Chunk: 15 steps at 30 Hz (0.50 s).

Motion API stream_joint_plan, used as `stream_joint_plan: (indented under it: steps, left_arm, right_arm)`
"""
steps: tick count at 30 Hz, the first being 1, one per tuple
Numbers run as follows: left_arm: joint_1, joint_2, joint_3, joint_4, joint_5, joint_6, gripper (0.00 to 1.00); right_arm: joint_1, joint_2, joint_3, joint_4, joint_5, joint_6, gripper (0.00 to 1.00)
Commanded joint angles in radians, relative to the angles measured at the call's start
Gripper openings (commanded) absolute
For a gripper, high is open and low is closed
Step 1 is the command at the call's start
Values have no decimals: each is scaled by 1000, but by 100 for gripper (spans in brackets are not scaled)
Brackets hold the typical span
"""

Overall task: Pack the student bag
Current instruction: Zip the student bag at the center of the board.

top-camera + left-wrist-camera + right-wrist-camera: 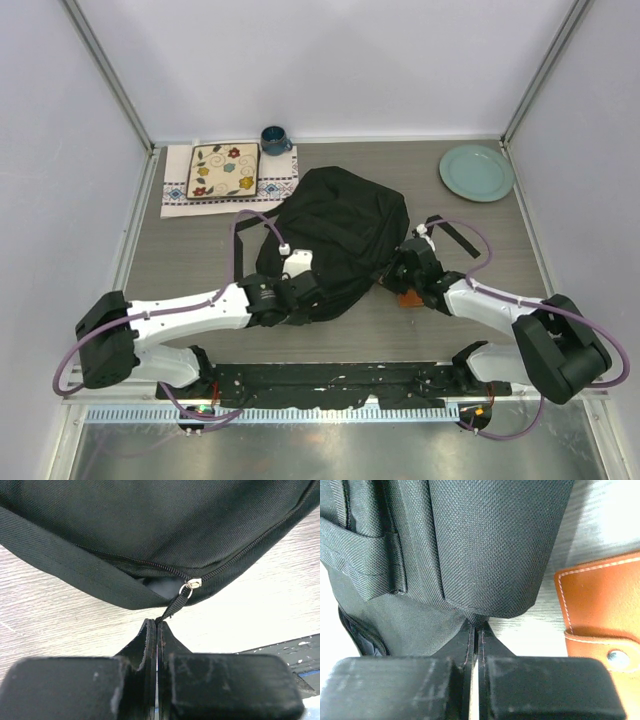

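The student bag, a large black backpack, lies in the middle of the table. My left gripper is shut on the black webbing zipper pull that hangs from a silver slider; the zipper beside it is partly open. In the top view the left gripper sits at the bag's near left edge. My right gripper is shut on a fold of the bag's fabric at its near right edge. A brown leather wallet lies on the table beside it.
A floral tray on a white cloth sits at the back left, with a blue mug behind it. A pale green plate is at the back right. A black bag strap trails right.
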Motion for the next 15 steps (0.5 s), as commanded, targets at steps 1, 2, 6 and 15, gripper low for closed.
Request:
stream_joint_plan:
  steps: [1, 2, 6, 15]
  left_arm:
    - [6, -65, -24, -68, -2, 19, 0]
    - [6, -88, -30, -45, 18, 35, 0]
    - [1, -116, -82, 110, 150, 63, 0]
    - [-22, 36, 33, 294, 247, 46, 0]
  right_arm:
    - [-50, 27, 89, -6, 125, -96, 1]
    - [-58, 31, 102, -6, 126, -103, 1]
    - [-86, 81, 166, -34, 56, -162, 3]
    - [-87, -220, 134, -351, -70, -115, 65]
